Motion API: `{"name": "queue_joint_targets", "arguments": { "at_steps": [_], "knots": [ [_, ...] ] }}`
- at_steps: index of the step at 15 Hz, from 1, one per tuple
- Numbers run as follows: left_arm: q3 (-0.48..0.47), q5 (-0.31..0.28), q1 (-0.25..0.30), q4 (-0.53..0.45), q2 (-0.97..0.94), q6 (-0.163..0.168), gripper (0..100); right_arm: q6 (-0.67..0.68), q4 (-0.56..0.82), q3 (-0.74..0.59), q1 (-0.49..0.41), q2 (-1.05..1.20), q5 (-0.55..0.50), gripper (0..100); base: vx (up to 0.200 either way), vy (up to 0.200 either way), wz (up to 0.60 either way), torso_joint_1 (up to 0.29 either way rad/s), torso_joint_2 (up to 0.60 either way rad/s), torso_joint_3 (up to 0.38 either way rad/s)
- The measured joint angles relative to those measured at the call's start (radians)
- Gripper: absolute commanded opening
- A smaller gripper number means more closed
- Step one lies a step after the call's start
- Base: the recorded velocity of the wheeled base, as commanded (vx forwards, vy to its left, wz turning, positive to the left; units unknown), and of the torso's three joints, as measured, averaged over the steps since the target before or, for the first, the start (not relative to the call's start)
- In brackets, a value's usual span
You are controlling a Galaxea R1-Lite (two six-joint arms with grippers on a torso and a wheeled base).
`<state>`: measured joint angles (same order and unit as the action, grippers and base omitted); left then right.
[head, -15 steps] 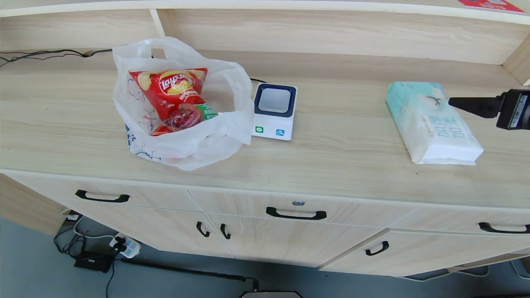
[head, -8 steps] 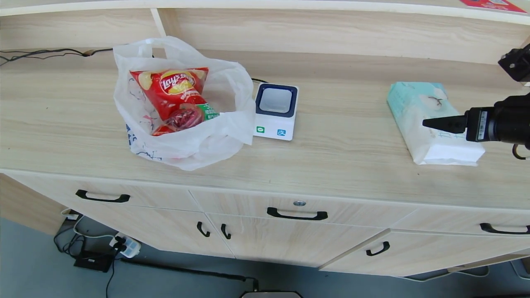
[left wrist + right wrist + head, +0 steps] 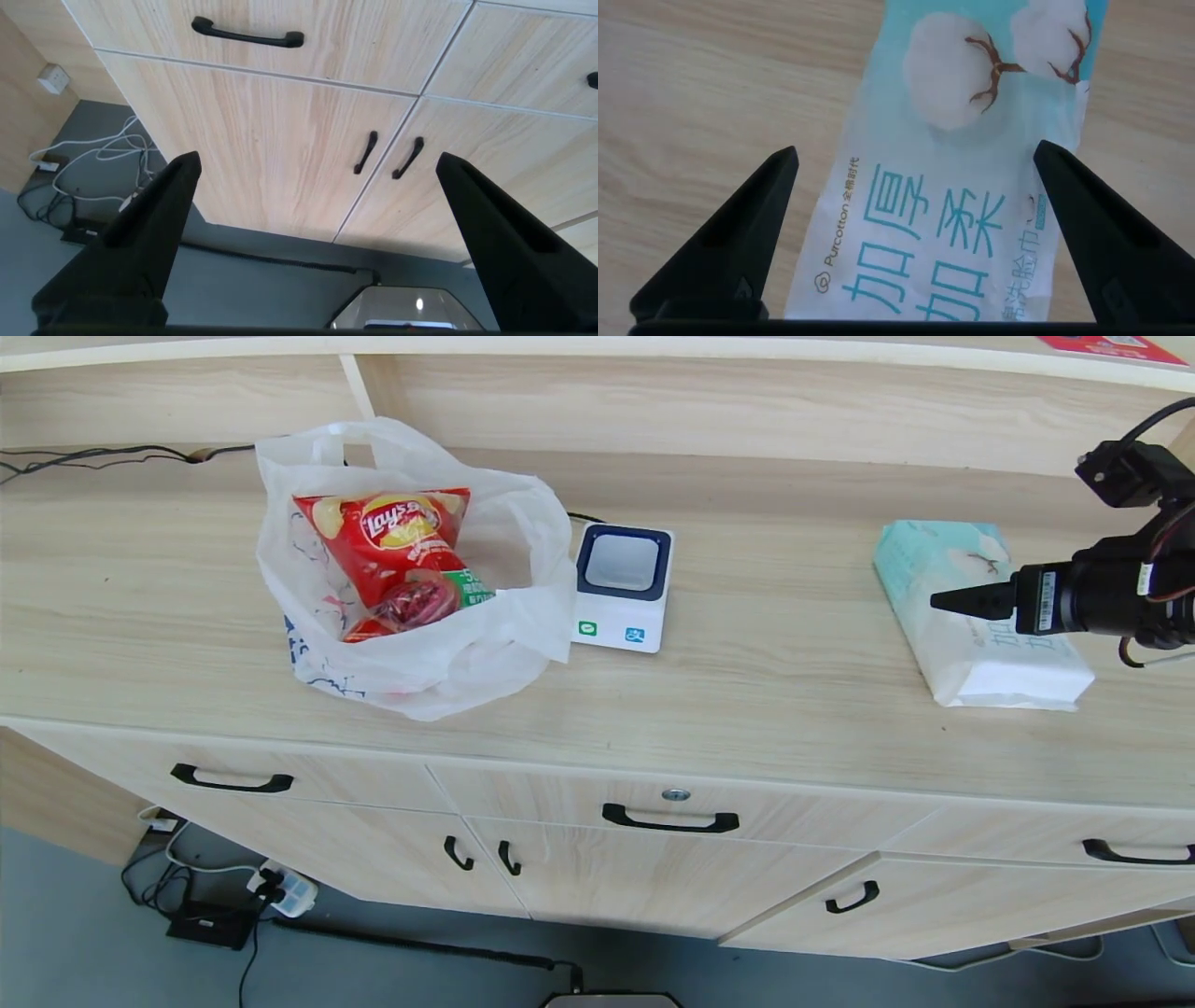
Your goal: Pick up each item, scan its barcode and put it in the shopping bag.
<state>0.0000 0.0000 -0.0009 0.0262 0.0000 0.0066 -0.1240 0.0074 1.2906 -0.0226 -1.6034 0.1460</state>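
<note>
Currently the R gripper (image 3: 962, 601) hangs over the tissue pack (image 3: 962, 658), which lies flat on the wooden counter (image 3: 794, 663) at the right end, well apart from the other goods. In the R wrist view the gripper (image 3: 915, 159) is released, its fingers (image 3: 738, 252) spread wide w/ one on each side of the pack (image 3: 952, 205), nothing grasped. Whether the tips touch the wrapper can't be told. The pack's long side runs near-to-far, w/ the cotton print at the far end.

At the left of the counter sits the white plastic shopping bag (image 3: 429, 667), mouth open, w/ a red chip bag (image 3: 401, 537) standing in it. Just beside the bag on its right is the white barcode scanner (image 3: 621, 583), its window facing up.

The L gripper (image 3: 318, 163) is low, facing the cabinet doors (image 3: 280, 140) under the counter, fingers apart and empty.
</note>
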Motion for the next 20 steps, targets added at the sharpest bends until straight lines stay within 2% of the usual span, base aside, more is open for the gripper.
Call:
{"name": "queue_joint_targets", "arguments": {
  "at_steps": [6,16,20],
  "knots": [
    [0.0,0.0,-0.001,0.001,0.0,0.0,100,0.0,-0.006,0.007,-0.036,-0.011,-0.025,100,0.0,0.0,0.0,0.0,0.0,0.0],
    [0.0,0.0,-0.001,0.001,0.0,-0.001,100,0.002,-0.011,-0.021,-0.003,-0.034,-0.037,100,0.0,0.0,0.0,0.0,0.0,0.0],
    [0.0,0.0,0.0,0.001,0.0,-0.001,100,0.002,-0.037,0.027,-0.001,-0.087,-0.031,100,0.0,0.0,0.0,0.0,0.0,0.0]
  ]
}}
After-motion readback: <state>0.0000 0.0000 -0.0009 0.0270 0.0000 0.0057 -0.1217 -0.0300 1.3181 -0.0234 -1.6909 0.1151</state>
